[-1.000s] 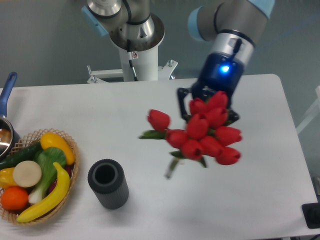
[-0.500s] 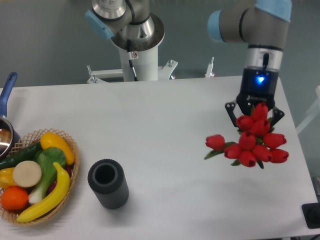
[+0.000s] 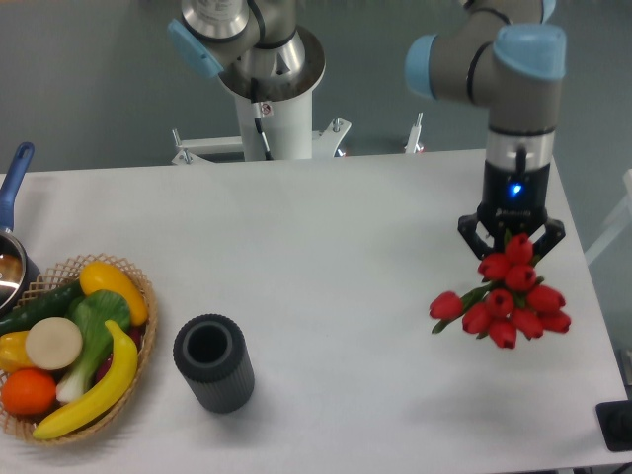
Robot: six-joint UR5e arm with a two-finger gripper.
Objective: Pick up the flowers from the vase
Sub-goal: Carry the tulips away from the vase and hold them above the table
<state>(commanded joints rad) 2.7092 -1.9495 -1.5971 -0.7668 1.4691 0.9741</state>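
Observation:
The flowers (image 3: 506, 301), a bunch of red tulip buds with green stems, are at the right side of the table, well away from the vase. My gripper (image 3: 512, 240) is behind them, pointing down, with its fingers closed around the stems. The bunch hangs well above the table. The vase (image 3: 212, 361), a dark grey ribbed cylinder, stands upright and empty near the front left, its round mouth showing.
A wicker basket (image 3: 138, 296) with a banana, an orange and vegetables sits at the front left edge. A pot with a blue handle (image 3: 14, 188) is at the far left. The arm's base (image 3: 267, 89) stands behind the table. A dark object (image 3: 617, 425) lies at the front right corner.
My gripper has carried the flowers from the middle of the table to the right side and lower towards the tabletop. The vase and basket have not moved.

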